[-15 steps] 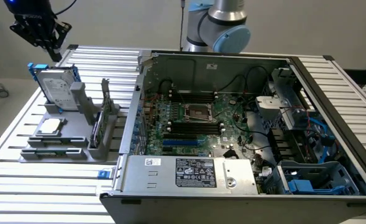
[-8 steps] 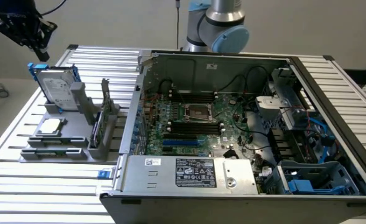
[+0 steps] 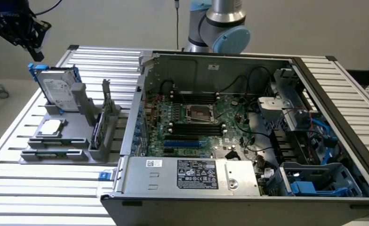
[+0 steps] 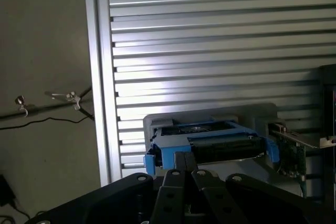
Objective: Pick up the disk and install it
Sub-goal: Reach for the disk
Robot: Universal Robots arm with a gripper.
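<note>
Gripper (image 4: 187,162) closed above disk (image 4: 210,142) | exterior view: disk leans in grey stand (image 3: 54,153)

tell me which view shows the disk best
The exterior view: the disk stands on edge in the grey holder, its labelled face and blue carrier plain. The wrist view gives the disk end-on from above, mostly blue carrier, its near edge behind the gripper.
</note>
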